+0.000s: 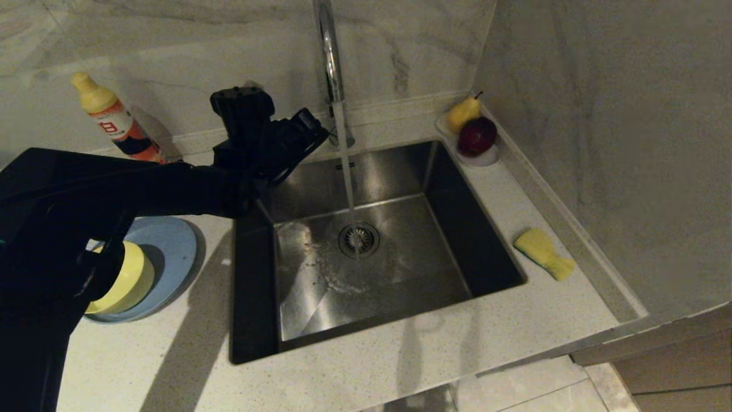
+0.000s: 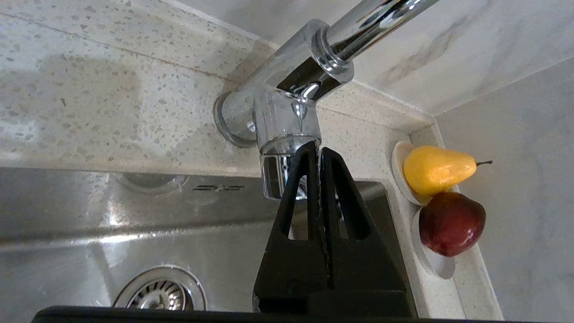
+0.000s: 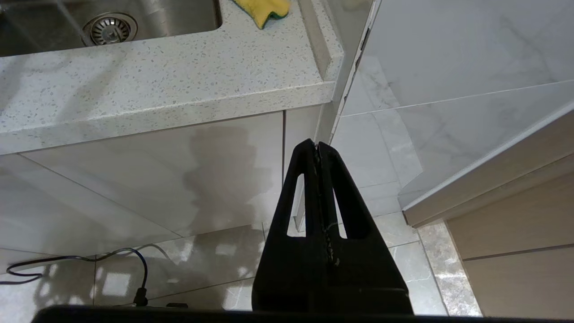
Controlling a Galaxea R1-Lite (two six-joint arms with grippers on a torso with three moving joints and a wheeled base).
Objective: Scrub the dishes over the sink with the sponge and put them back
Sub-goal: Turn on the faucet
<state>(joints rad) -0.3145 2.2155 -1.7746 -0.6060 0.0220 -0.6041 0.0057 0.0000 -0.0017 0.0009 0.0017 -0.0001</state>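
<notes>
Left arm reaches from the left edge of the head view across the counter [image 1: 400, 366], forearm roughly level, wrist raised over the back-left corner of the sink [image 1: 372, 269]. Left gripper [image 2: 316, 150] has its 2 fingers pressed together, nothing between them; tips sit right at the base of the chrome tap [image 2: 287, 116], contact cannot be confirmed. Water runs from the tap spout straight down onto the drain strainer [image 1: 358, 239].

Right gripper [image 3: 316, 146] hangs low beside the cabinet front, below counter level, pointing at the floor tiles; fingers closed together, empty.

Sponge [image 1: 543, 253] lies on the counter right of the sink, near the wall, well apart from both grippers. Yellow bowl [image 1: 123, 278] sits on the light-blue plate [image 1: 168, 252] on the counter left of the sink, partly hidden by the left arm. No 3rd dish can be made out.

Pear [image 1: 462, 113] and red apple [image 1: 477, 136] rest in a small dish at the back-right corner. Detergent bottle [image 1: 114, 120] stands against the back wall, left.
</notes>
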